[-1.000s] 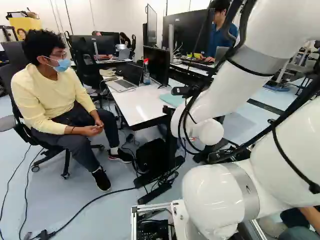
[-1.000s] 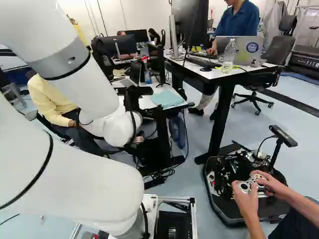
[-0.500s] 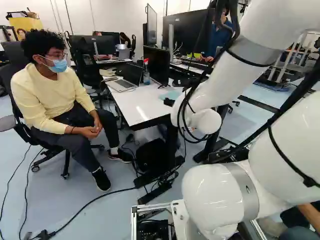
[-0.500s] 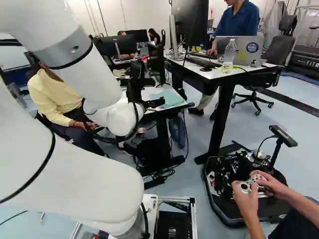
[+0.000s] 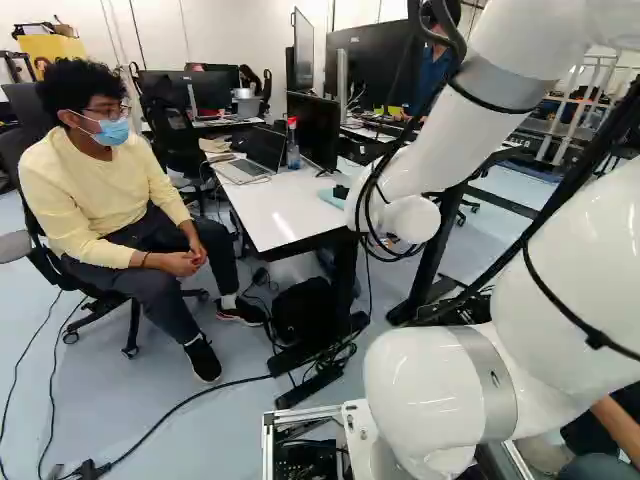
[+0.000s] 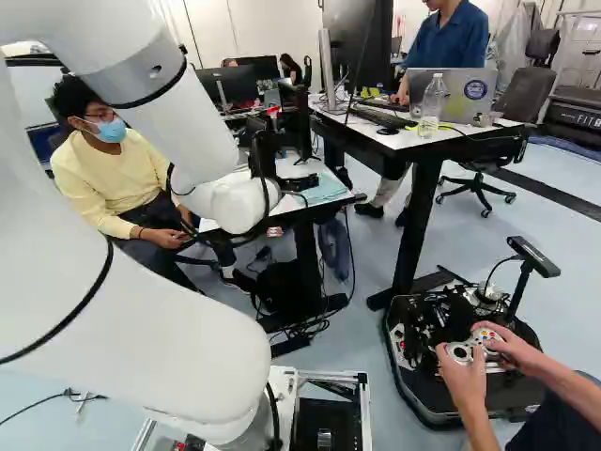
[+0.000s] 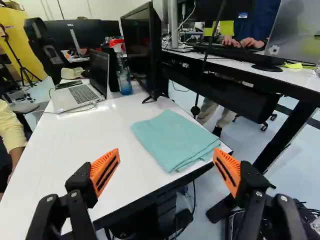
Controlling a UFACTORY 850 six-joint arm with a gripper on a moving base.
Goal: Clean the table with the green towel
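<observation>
Wrist view; towel (image 7: 175, 139) fwd of pincer (image 6: 308, 181)

Base views: left, right behind arm (image 6: 141, 329), facing ahead, sharing table (image 5: 268, 207); wrist view: closer, facing across it.

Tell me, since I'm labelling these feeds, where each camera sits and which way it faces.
Left base view: on the base, behind the arm to its left, looking ahead and slightly down at the table; the arm fills the right side.
Right base view: behind the arm to its right, facing likewise; the arm fills the left side.
Wrist view: on the wrist, looking along the gripper over the towel; its two fingers show.
Shared: both base views show the arm and towel.
</observation>
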